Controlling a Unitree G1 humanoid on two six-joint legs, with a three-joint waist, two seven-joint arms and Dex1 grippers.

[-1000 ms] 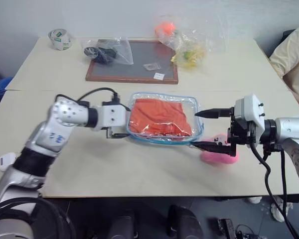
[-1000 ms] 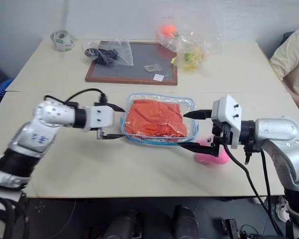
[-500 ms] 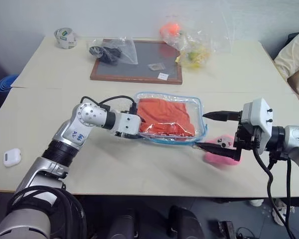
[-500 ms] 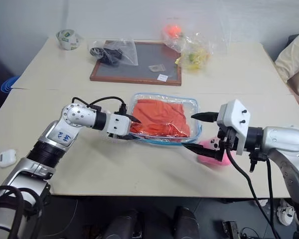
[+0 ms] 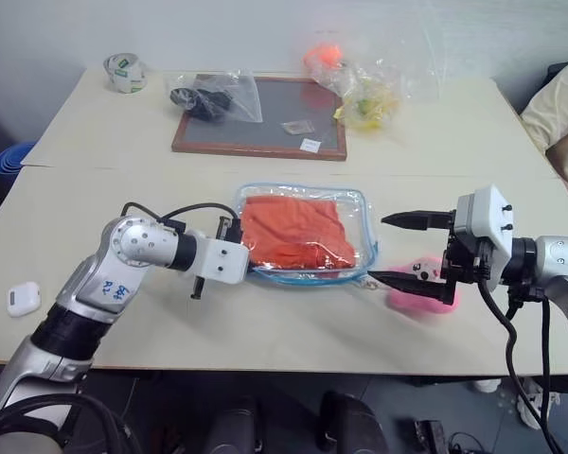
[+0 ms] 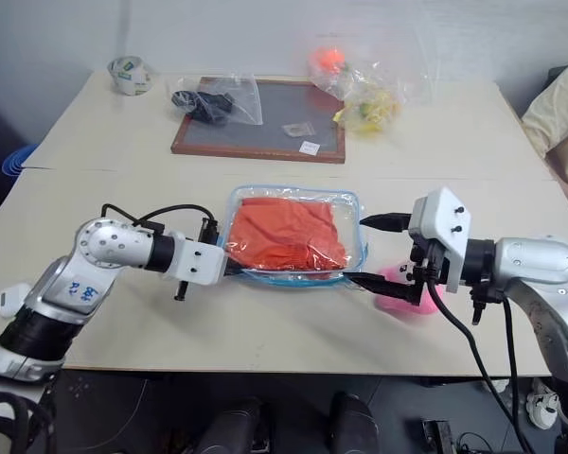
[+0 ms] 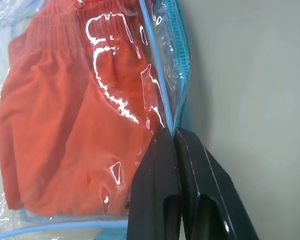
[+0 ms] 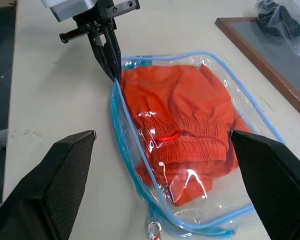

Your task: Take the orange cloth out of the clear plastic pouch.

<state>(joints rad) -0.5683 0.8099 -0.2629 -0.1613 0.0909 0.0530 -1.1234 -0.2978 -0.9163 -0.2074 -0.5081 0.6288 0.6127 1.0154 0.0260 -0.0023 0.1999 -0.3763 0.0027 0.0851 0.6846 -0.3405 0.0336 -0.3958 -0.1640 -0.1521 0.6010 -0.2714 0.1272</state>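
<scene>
On the pale table [image 5: 293,322] in front of me lies the clear plastic pouch [image 5: 360,203] with the orange cloth [image 5: 289,232] inside it. I have my left gripper [image 7: 174,132] clenched on the pouch's blue-trimmed edge. My right gripper [image 5: 395,248] hangs just beside the opposite end, fingers spread wide, grasping nothing

The left gripper [image 7: 175,131], open a second ago, has shut on the blue-trimmed edge of the pouch [image 5: 360,203]. The pouch has slid away from the pink charm [image 5: 421,288], toward the left arm.
</scene>
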